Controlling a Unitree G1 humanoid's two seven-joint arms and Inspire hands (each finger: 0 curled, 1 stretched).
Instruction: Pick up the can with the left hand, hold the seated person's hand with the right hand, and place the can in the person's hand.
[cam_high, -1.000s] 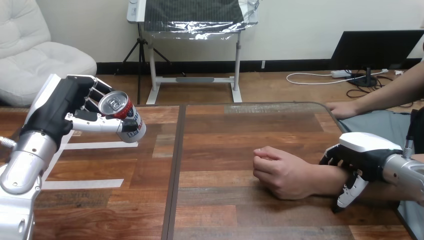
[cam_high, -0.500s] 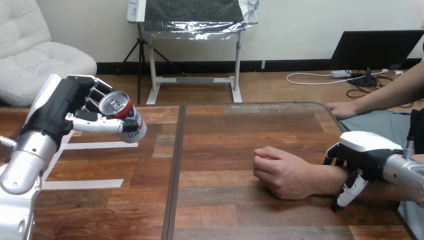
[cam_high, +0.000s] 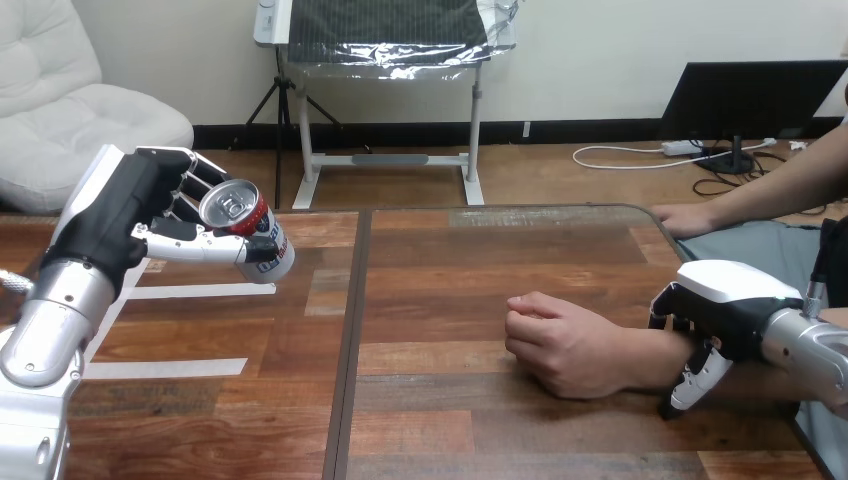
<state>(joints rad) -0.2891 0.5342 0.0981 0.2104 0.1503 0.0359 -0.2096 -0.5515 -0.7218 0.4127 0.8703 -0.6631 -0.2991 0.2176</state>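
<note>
**Inspector:** Where the left arm comes in at the view's left, what does its hand carry?

**Recorder:** The left hand is closed round the can. The thumb lies across the can's near side and the fingers wrap behind it. The can is clear of the table, raised over its left part, above the white tape strips. It is tilted, with its silver top turned up and towards the camera.

**Inspector:** And the right side?

**Recorder:** The right hand sits over the person's wrist near the table's right edge. Its fingers curl down the far side and its thumb reaches down the near side, so the wrist is clasped between them.

**Inspector:** State of the person's hand?

**Recorder:** The person's hand rests on the table right of centre, in a loose fist with the knuckles to the left. It holds nothing visible.

**Inspector:** Relation of can to that hand?

**Recorder:** Well apart, with bare table between them. A second hand of the person lies flat at the table's far right corner, touching neither robot hand.
</note>
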